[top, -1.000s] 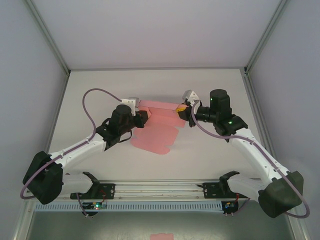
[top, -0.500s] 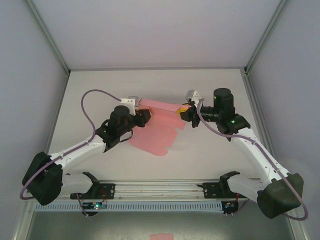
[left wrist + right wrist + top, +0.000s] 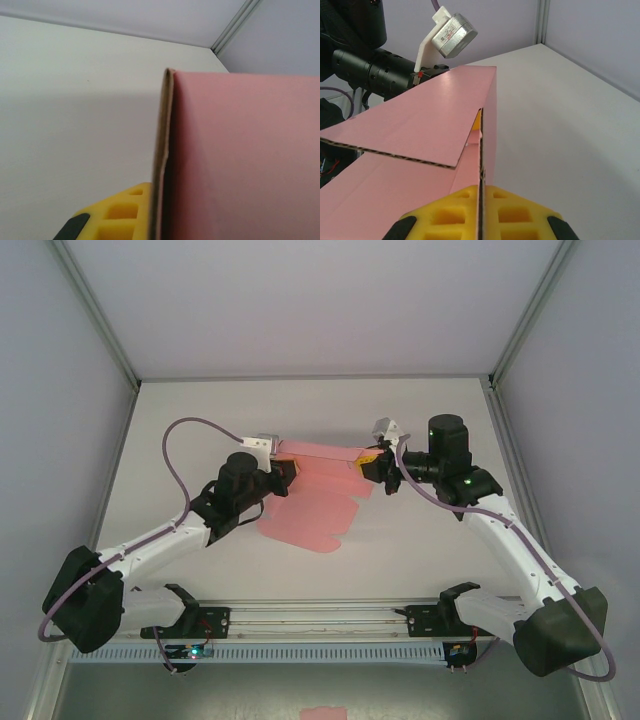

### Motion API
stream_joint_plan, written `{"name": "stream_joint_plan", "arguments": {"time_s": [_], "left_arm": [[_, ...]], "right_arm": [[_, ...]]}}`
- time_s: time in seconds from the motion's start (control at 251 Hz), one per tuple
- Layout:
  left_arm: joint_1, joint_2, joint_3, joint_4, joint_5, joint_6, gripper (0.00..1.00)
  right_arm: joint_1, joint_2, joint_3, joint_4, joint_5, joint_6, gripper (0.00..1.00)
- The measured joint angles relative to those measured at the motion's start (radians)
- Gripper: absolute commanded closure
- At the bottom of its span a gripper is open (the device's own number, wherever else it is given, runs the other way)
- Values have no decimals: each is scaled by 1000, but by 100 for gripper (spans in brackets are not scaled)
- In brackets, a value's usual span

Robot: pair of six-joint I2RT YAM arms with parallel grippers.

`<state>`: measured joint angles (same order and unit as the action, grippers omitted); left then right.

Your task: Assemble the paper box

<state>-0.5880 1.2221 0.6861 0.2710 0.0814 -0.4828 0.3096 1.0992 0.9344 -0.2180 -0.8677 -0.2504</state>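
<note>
Left pincer (image 3: 285,472) and right pincer (image 3: 372,467) each clamp one end of the paper box (image 3: 312,505), mid-table (image 3: 200,420). Raised panel's long axis runs left-right between them, and the loose flaps lie flat toward the bases. Arms look equally near.

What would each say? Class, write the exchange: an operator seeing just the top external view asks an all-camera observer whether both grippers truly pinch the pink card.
Observer: Right wrist view: the right gripper is shut on the paper box, card edge between its yellow pads.
Operator: And the left?
Observer: Left wrist view: the left gripper has one yellow pad against an upright card wall; the other pad is hidden.
Operator: Any fold formed?
Observer: Right wrist view: one panel is raised over the rest.
</note>
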Motion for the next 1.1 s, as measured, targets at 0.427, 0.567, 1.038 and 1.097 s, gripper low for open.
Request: {"name": "stream_joint_plan", "arguments": {"time_s": [0.427,0.567,1.038,1.097], "left_arm": [[-71,147,320,-452,-280,-246,100],[-88,168,362,-550,-335,-344,100],[-138,262,498,-740,-488,-494,100],[-146,269,501,-741,-506,-494,100]], "right_arm": [[169,-55,0,28,409,6,100],[217,-56,-1,33,521,16,100],[288,-55,-2,47,648,21,100],[289,-55,-2,46,651,25,100]]}}
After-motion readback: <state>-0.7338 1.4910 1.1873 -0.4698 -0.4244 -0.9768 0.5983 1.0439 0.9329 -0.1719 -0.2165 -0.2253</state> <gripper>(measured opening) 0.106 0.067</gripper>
